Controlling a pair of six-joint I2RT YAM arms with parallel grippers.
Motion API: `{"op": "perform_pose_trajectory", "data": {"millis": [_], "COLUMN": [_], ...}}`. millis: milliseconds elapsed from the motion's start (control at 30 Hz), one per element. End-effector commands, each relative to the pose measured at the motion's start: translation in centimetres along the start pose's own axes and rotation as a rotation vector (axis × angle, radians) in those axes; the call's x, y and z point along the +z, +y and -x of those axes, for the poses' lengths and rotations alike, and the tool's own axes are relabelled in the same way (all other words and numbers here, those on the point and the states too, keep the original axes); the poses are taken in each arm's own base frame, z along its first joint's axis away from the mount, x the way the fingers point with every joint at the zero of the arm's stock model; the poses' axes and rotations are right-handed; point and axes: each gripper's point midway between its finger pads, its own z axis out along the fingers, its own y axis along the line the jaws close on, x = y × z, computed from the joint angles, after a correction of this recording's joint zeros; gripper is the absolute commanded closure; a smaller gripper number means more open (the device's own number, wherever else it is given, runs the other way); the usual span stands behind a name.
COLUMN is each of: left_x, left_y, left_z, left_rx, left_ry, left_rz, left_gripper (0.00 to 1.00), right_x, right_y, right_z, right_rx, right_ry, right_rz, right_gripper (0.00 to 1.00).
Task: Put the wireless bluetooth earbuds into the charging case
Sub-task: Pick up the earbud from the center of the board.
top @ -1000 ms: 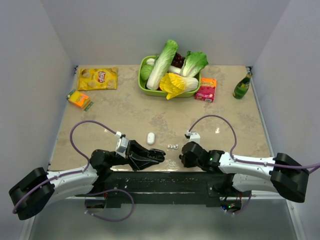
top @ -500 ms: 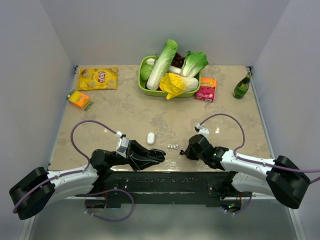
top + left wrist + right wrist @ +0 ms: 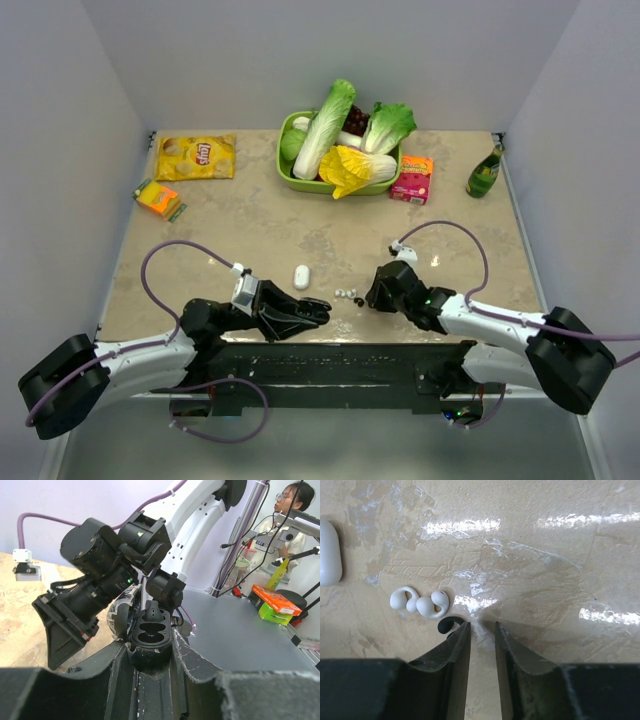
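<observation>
Our right gripper [image 3: 482, 626] is down at the table [image 3: 555, 570] with its fingers only a narrow slit apart and nothing between them. A small black earbud [image 3: 448, 625] lies against the outside of one fingertip, not inside the gap. Just beyond it sit the two white earbuds [image 3: 420, 603], touching each other. The charging case [image 3: 301, 276], white and closed, lies flat on the table a little further on, apart from both grippers.

Our left gripper [image 3: 148, 646] is clamped on a dark open shell [image 3: 150, 630] with two hollows facing up. We take it for an open earbud case held ready, though we cannot be certain of that.

We judge the step in hand to be the pick-up of an earbud, with one already inserted. The next move calls for us to spread the right fingers wider and shift sideways so that one small piece sits squarely between the pads. Then we close gently, since so smooth and small a piece may well skid away.
</observation>
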Motion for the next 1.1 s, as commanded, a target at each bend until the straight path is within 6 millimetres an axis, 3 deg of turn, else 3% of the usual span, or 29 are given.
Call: {"op": "perform_pose_trajectory", "data": {"millis": [0, 133, 433, 833, 1067], "left_x": [-2.0, -1.9, -1.7, -1.5, -1.4], "left_y": [-1.5, -1.5, -1.5, -1.2, -1.1], "left_z": [-0.4, -0.4, -0.3, -0.4, -0.5], "left_rx": [0.062, 0.059, 0.051, 0.052, 0.047], "left_ry": [-0.057, -0.057, -0.059, -0.052, -0.044], "left_rz": [-0.04, -0.044, -0.047, -0.037, -0.038], "left_gripper": [1.0, 1.0, 1.0, 1.0, 1.0], "right_x": [-1.8, -2.1, -0.6, -0.3, 0.3], "right_y": [-0.3, 0.9, 2.1, 2.6, 2.5], "right_z": [2.2, 2.9, 1.5, 2.0, 1.1], "right_rx": [-0.014, -0.082, -0.187, -0.205, -0.224], "right_ry": [-0.075, -0.068, 0.017, -0.005, 0.025], "right_rz": [-0.02, 0.021, 0.071, 0.086, 0.091], "right_gripper": [0.66, 0.62, 0.61, 0.6, 0.61]}}
